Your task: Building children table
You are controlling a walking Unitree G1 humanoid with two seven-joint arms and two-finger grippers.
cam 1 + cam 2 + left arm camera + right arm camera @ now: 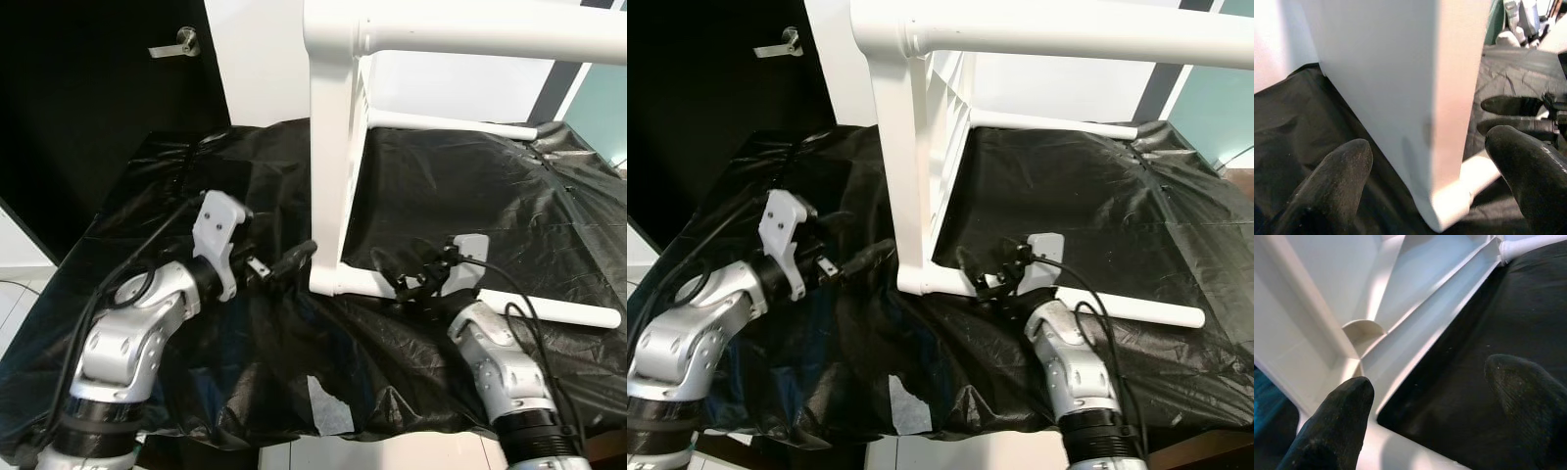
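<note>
1. Centrally, a white children's table (pixel 338 147) stands on its side on the counter (pixel 549 206), which is draped in crumpled black plastic sheeting (pixel 294 362).
2. Its flat top stands on edge, its lower corner resting on the sheeting between the two arms.
3. One leg (pixel 470 29) juts out across the top of the head views; another leg (pixel 554 311) lies along the sheeting, and a third leg (pixel 451 122) runs farther back.
4. The left hand (pixel 294 262) reaches in from the left, just beside the lower corner of the top; in its wrist view the fingers (pixel 1337 181) stand wide apart with the white panel edge between them, not gripping it.
5. The right hand (pixel 404 284) sits on the other side of the same corner, near the lying leg; its fingers (pixel 1337 426) are spread wide before the ribbed underside of the top.
6. A dark door with a metal handle (pixel 176 44) stands behind the counter at the left.
</note>
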